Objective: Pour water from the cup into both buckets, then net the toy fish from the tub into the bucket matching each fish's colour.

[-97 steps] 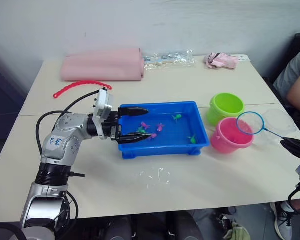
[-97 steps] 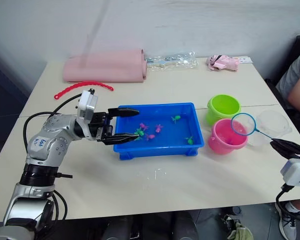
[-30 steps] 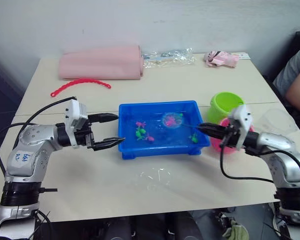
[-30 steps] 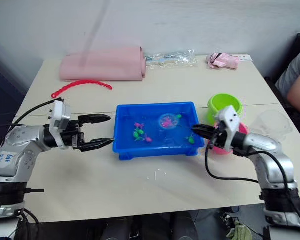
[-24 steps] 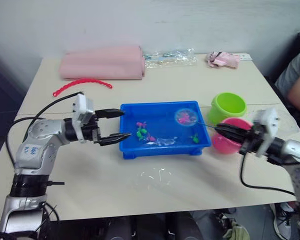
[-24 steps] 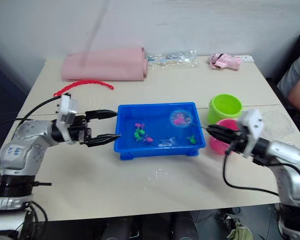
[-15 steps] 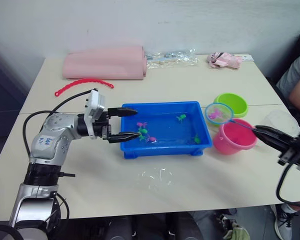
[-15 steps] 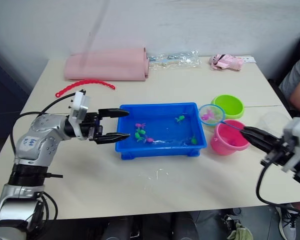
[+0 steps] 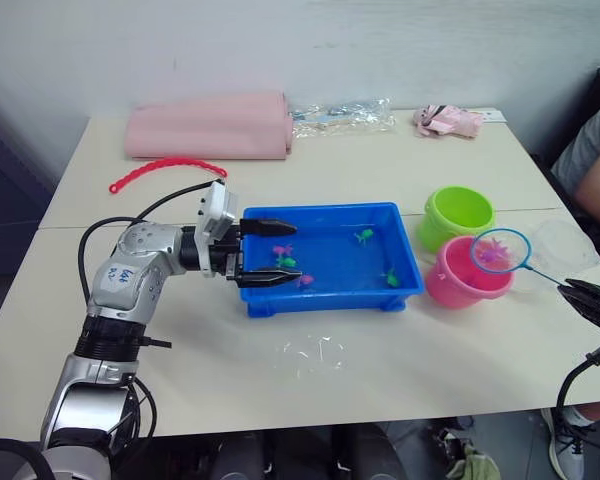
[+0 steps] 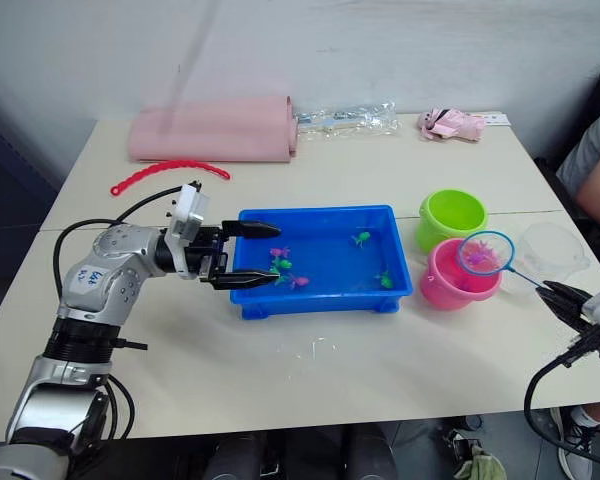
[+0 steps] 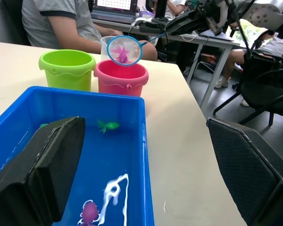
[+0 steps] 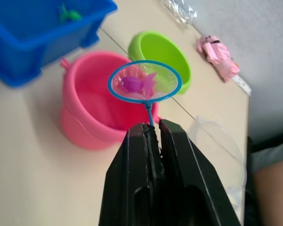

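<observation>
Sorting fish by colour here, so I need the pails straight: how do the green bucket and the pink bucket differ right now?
The green bucket is lime and stands farther back; the pink bucket sits nearer. The net, holding a pink fish, hangs over the pink bucket, not the green. Both are upright, alike in size, right of the tub.

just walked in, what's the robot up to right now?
It's sorting toy fish by colour. The right gripper is shut on the net, which holds a pink fish over the pink bucket, not yet tipped in. The left gripper is open, its fingers held well above the left end of the blue tub, where several green and pink fish are left. The green bucket sits behind the pink one.
</observation>
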